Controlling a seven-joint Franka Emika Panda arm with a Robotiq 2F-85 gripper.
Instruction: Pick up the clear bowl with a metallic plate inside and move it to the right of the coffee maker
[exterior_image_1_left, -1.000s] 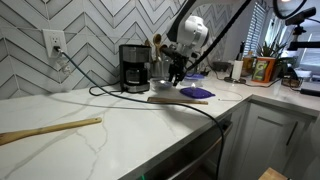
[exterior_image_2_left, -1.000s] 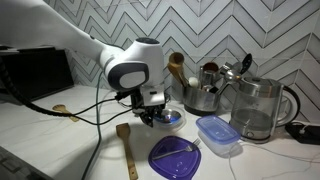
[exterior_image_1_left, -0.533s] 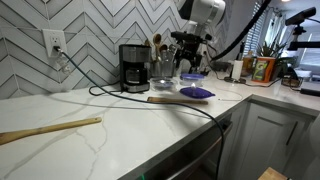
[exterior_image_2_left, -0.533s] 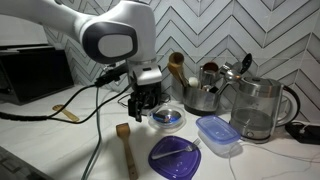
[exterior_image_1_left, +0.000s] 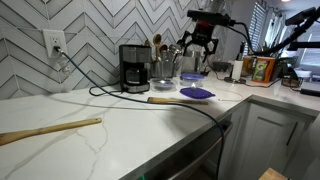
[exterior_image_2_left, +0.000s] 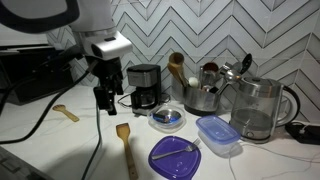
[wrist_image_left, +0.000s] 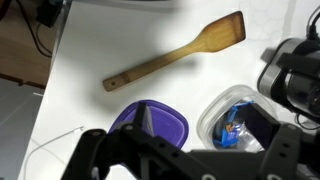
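Fingers (exterior_image_2_left: 103, 100) hang high over the desk (exterior_image_2_left: 55, 160), spread wide and holding nothing. The bowl (exterior_image_2_left: 167, 118) sits on the desk well below them. In the wrist view it lies (wrist_image_left: 232, 122) a little toward one fingertip rather than centred between the two. Something shiny and bluish lies inside it, too small to make out.

The coffee maker (exterior_image_2_left: 145, 88) stands just beside the bowl, which in both exterior views is on the side the task asks for. So I judge the placing done, or nearly so, and the step in hand is getting clear of the bowl.

To do that well, keep the fingers wide and go up and away, never sweeping low across the rim. The bowl looks light and slick, so a brush could slide it or rattle its contents.

Further out below the fingers lie the purple lid (wrist_image_left: 150, 125) and the spatula (wrist_image_left: 180, 52). The crock (exterior_image_2_left: 203, 97), with its tall wooden handles, stands beyond the bowl, so any sideways travel should pass above those handles.

If the bowl needs moving closer, come down with one finger inside the rim and one outside, and pinch gently.
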